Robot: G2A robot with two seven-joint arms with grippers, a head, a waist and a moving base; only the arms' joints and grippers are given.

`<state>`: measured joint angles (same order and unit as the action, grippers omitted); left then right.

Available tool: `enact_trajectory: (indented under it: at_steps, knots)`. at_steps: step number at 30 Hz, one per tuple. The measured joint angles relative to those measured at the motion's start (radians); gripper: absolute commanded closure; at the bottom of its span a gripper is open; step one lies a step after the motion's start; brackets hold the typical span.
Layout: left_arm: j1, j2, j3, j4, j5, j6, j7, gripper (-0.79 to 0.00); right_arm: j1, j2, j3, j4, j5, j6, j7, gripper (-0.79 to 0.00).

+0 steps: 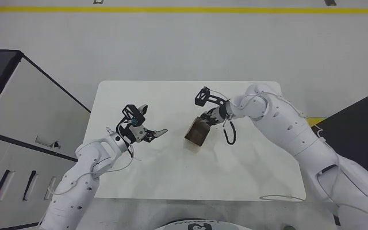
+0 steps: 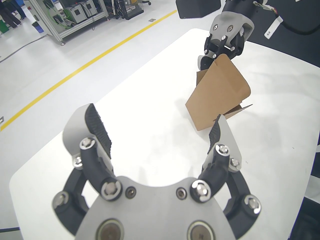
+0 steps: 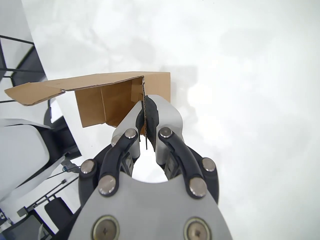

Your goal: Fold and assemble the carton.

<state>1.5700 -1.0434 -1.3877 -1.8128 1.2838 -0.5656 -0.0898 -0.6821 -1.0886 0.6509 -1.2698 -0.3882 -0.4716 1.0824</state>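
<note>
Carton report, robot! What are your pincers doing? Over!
Right pincer shut on carton wall. Left pincer open, apart from carton. Carton tilted on table, one flap sticking out. Nothing in between.

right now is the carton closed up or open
Open: the carton shows its hollow inside and one flap sticks out unfolded.

A white worktop (image 1: 172,172) with rounded corners stands on a pale grey floor (image 1: 172,52). A yellow line (image 1: 172,10) crosses the floor at twelve o'clock from the worktop. At nine o'clock a white cabinet (image 1: 29,109) with dark edges stands just beside the worktop's corner. At three o'clock is a black panel (image 1: 352,123). Beyond the line, the left wrist view shows a metal-framed rack (image 2: 42,19) of equipment, with a blue bin (image 2: 38,27) near it.
</note>
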Motion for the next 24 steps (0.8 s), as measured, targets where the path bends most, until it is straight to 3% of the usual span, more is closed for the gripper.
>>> enact_trajectory:
  at_steps: [7, 17, 24]
  knots:
    - [0.0, 0.0, 0.0, 0.0, 0.0, 0.0, 0.0, -0.785, -0.036, 0.013, 0.056, 0.028, 0.103, 0.02, -0.008, 0.0]
    - [0.0, 0.0, 0.0, 0.0, 0.0, 0.0, 0.0, -0.785, -0.037, 0.013, 0.057, 0.03, 0.108, 0.02, -0.008, 0.0]
    - [0.0, 0.0, 0.0, 0.0, 0.0, 0.0, 0.0, -0.785, -0.098, 0.012, 0.081, 0.045, 0.202, 0.093, -0.073, 0.0]
